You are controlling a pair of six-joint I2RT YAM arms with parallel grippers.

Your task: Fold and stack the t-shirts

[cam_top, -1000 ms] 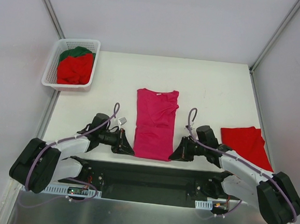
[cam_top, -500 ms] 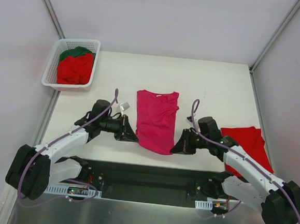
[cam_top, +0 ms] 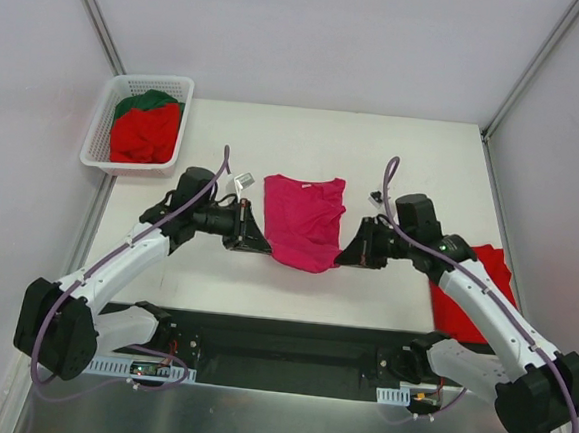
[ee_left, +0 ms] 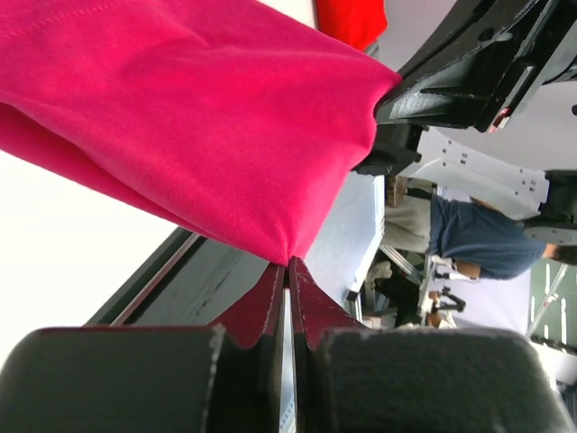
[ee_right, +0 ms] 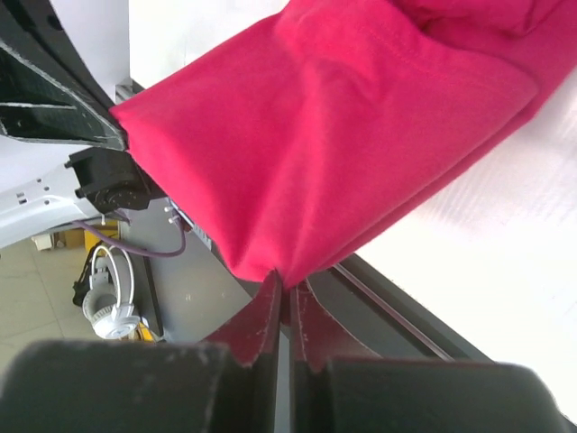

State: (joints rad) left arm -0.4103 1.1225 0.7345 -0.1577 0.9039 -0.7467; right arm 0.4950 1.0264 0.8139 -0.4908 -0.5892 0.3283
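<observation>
Colours: centre t-shirt (cam_top: 304, 223) plain magenta-pink; right-hand t-shirt (cam_top: 454, 315) bright red; basket (cam_top: 99, 156) white lattice, holding red t-shirts (cam_top: 143, 137) and dark green t-shirt (cam_top: 148, 100).

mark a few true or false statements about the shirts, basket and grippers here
1. The left gripper and right gripper are each shut on a near corner of the pink shirt. True.
2. The basket is empty. False: it holds red cloth with a green shirt behind it.
3. A red shirt lies on the table on the right arm's side, partly hidden by that arm. True.
4. The pink shirt lies flat and untouched. False: its near edge is lifted off the table, hanging between the two grippers.
</observation>
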